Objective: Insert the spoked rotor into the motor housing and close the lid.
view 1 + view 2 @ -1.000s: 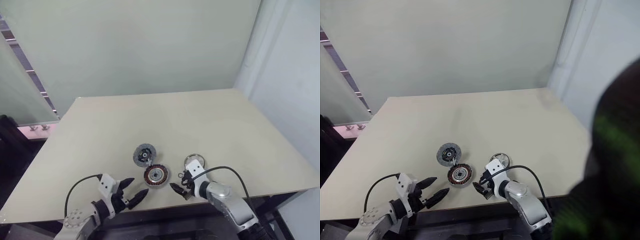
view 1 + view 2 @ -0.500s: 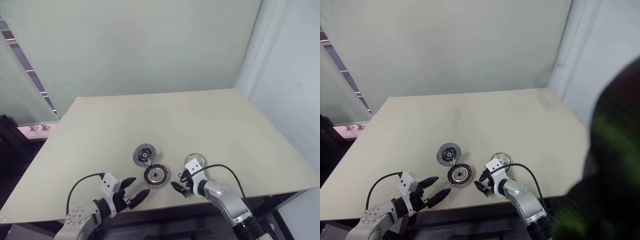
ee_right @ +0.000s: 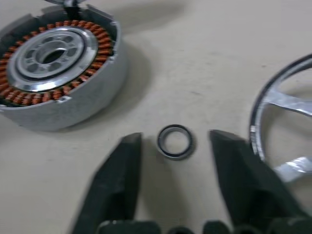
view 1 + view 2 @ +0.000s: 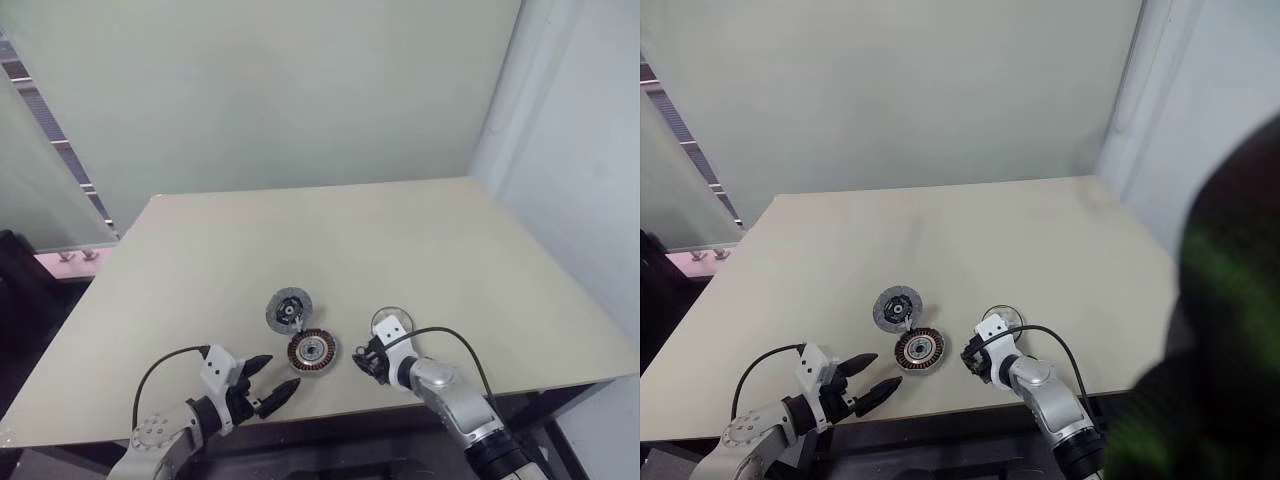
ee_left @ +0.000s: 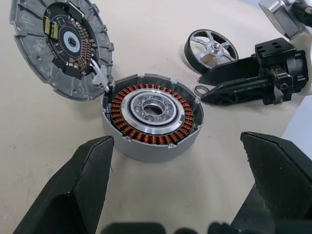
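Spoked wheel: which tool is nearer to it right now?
Right. The right tool sits just beside the spoked wheel, its fingers straddling the small loose ring next to it. The left tool hangs back beyond the copper-wound housing, well apart.

Right gripper (image 3: 174,146) now narrowed from wide open, fingers (image 3: 122,168) closing in either side of the small loose ring (image 3: 175,141), not yet touching it

No words, numbers or brand marks can be read on anything here. The lid (image 5: 61,46) carries small gold parts near its hub, but no legible print.
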Tool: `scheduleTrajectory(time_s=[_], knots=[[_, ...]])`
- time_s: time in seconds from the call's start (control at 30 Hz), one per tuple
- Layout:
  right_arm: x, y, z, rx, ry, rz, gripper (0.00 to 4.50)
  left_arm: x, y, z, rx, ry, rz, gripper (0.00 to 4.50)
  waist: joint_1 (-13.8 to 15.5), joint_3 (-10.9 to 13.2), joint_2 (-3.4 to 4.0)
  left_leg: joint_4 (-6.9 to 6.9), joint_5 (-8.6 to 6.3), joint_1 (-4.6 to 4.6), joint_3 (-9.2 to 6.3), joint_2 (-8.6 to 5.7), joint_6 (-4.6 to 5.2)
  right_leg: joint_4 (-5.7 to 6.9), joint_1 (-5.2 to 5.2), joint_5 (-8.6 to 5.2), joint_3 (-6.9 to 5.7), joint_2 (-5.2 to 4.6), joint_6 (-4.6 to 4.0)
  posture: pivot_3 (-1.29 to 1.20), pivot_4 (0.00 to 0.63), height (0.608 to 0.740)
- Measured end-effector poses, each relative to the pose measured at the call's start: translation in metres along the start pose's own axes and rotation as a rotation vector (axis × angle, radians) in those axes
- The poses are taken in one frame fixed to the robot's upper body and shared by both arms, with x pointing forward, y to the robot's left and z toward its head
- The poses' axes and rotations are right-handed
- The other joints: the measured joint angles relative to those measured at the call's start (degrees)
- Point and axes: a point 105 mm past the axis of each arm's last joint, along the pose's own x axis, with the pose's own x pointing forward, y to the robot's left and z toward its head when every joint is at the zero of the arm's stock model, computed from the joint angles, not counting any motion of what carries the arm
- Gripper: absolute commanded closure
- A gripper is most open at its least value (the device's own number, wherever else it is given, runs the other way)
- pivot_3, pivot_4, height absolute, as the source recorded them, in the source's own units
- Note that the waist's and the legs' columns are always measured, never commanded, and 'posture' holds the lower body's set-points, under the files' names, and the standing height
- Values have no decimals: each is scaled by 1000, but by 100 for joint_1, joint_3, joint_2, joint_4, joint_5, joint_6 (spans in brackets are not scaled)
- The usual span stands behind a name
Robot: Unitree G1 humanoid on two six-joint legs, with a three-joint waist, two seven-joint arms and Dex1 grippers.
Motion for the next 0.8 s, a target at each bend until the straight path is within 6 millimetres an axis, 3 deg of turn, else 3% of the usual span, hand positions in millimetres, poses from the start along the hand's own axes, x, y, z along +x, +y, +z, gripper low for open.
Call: scheduleTrajectory(time_s=[0.07, 0.4, 0.67, 0.8], knots=[[0, 0, 0, -6, 2, -3, 3704, 0, 0, 0, 1, 0, 0, 0, 0, 0, 0, -3, 0, 0, 0, 0, 0, 0, -1, 0, 0, 0, 0, 0, 0, 740], [-1, 2, 2, -9, -3, 15, 3701, 2, 1, 3, 10, -5, -2, 0, 0, 0, 0, -1, 0, 0, 1, 0, 0, 0, 0, 0, 1, 0, 0, 0, 0, 740], [-4, 16, 39, -34, -89, 76, 3701, -4, 11, 5, 12, -10, 37, 0, -1, 0, 1, -2, 0, 0, 0, 2, 0, 2, -4, 0, -1, 1, 0, 0, 0, 740], [2, 34, 57, -68, -113, 142, 3701, -9, 19, 3, 9, -5, 67, 0, 0, 1, 1, -2, 0, 0, 0, 4, 0, 2, -4, 0, -2, 2, 0, 0, 0, 740]])
